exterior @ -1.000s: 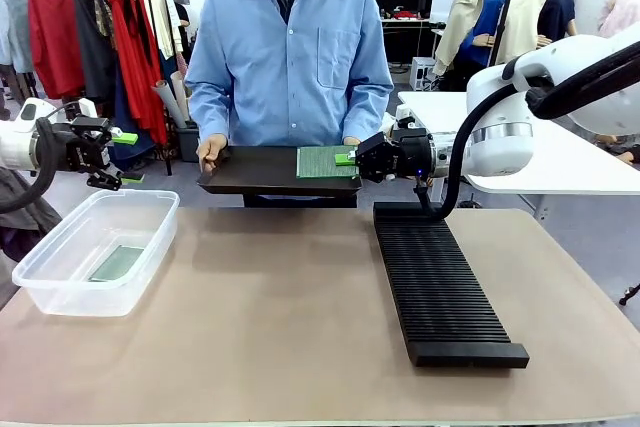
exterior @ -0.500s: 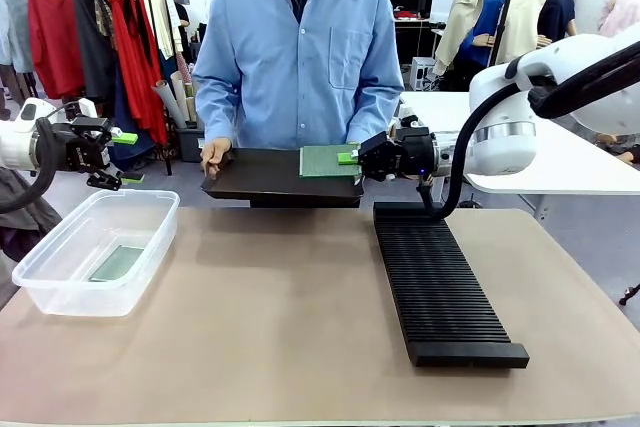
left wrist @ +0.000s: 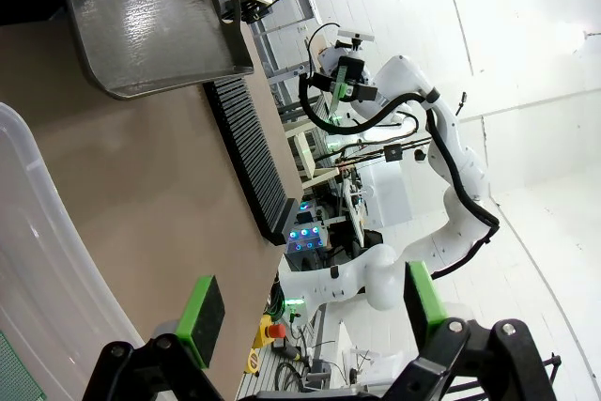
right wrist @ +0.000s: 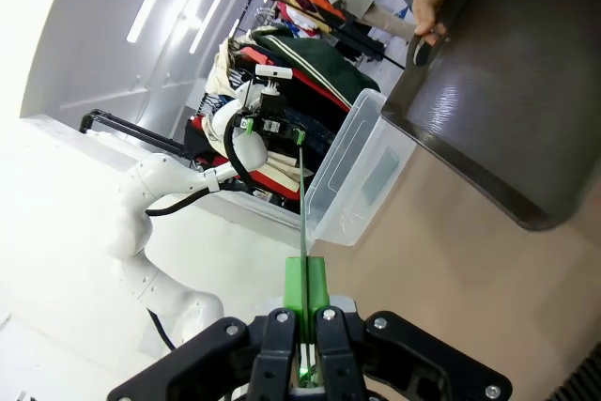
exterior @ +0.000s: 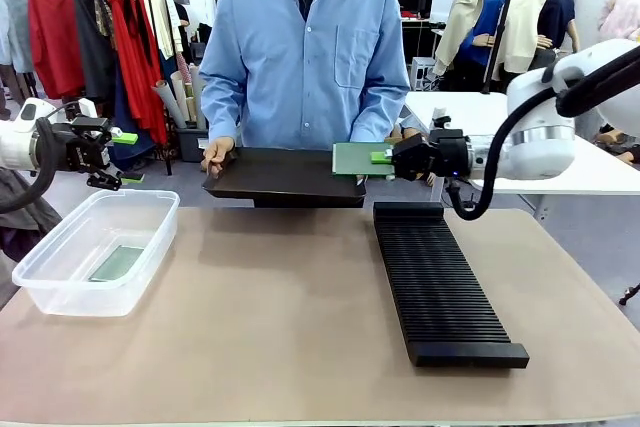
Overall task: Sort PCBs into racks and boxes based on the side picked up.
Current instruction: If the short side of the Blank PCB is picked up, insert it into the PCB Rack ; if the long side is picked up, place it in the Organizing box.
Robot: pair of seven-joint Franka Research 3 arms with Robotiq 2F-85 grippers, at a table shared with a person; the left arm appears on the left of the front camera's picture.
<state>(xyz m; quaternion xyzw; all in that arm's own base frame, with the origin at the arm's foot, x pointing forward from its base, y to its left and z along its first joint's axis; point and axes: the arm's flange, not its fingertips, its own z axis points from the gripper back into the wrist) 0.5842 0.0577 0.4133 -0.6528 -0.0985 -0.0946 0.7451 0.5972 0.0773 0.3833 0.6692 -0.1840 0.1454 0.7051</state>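
My right gripper (exterior: pixel 384 158) is shut on the edge of a green PCB (exterior: pixel 356 158), holding it flat in the air just right of the black tray (exterior: pixel 280 175) and above the far end of the slotted black rack (exterior: pixel 440 282). In the right wrist view the PCB (right wrist: pixel 303 199) shows edge-on, clamped between the green pads (right wrist: pixel 297 300). Over the clear box (exterior: pixel 60 272) at the table's left, my left gripper (exterior: pixel 127 158) hangs open; its pads (left wrist: pixel 203 315) stand wide apart with nothing between them. Another PCB (exterior: pixel 117 263) lies on the box floor.
A person in a blue shirt stands at the far side, with one hand (exterior: pixel 213 155) on the tray's left end. The tray (right wrist: pixel 526 91) and the box (right wrist: pixel 362 176) also show from the right wrist. A clothes rail stands behind my left arm.
My right gripper has drawn the PCB rightward off the tray, so the board now hangs beside it. The left arm has not moved.
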